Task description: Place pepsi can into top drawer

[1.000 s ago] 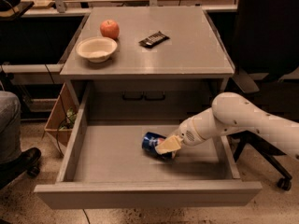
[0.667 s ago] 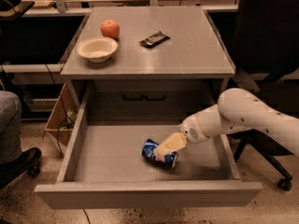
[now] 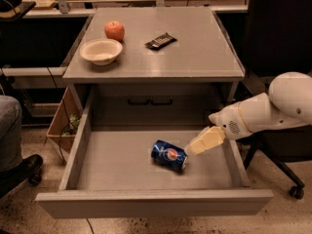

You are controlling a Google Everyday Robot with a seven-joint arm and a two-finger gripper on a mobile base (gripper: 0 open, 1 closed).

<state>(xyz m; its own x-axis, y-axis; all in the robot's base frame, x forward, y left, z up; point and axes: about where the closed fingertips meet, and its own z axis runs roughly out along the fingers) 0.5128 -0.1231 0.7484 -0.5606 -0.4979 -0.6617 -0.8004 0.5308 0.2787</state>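
Note:
The pepsi can point(image 3: 169, 155), blue with a round red-white-blue logo, lies on its side on the floor of the open top drawer point(image 3: 122, 167), right of the middle. My gripper point(image 3: 204, 141), with cream fingers on a white arm, hovers just right of the can's end, inside the drawer near its right wall. It is open and holds nothing. A small gap shows between its tip and the can.
On the cabinet top point(image 3: 195, 52) sit a red apple point(image 3: 114, 30), a white bowl point(image 3: 101, 50) and a dark snack bar wrapper point(image 3: 160, 41). The panel with two dark handles point(image 3: 150, 101) is at the drawer's back. A person's leg and shoe point(image 3: 14, 145) are at left, and a chair base point(image 3: 287, 179) at right.
My gripper has let go of the can and drawn back up and to the right. The can now lies free on the drawer floor, slightly shifted.

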